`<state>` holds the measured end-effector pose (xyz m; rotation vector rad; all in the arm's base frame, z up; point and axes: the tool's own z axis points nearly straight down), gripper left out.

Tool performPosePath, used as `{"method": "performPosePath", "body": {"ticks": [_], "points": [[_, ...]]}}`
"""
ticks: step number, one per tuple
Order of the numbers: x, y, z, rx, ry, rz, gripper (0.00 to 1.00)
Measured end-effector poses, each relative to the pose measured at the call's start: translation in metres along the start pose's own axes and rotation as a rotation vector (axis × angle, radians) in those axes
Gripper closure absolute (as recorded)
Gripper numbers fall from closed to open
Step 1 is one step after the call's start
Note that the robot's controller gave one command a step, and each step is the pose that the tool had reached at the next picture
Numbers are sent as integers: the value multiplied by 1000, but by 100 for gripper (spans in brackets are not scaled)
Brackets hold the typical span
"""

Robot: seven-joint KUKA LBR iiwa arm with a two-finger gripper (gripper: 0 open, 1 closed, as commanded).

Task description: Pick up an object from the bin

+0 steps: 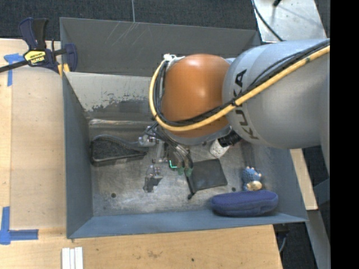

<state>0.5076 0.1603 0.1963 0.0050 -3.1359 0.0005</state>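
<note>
Orange cover (193, 88), end effector (161, 175) beneath, dark square pad (208, 174) just beside

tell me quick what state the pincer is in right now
pincer: cannot be told; it sits low over the bin floor, between a black handled brush and a dark flat square.

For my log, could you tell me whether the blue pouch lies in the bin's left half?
No, the blue pouch lies at the right front of the bin.
</note>
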Motion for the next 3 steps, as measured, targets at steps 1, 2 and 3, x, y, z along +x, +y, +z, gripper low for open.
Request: {"method": "performPosePath", "body": {"ticks": [1,2,3], "points": [[-60,9,123,-4,-18,63,0],[-63,8,119,-4,-27,64,100],[-49,-31,-73,2,-9,-199,100]]}}
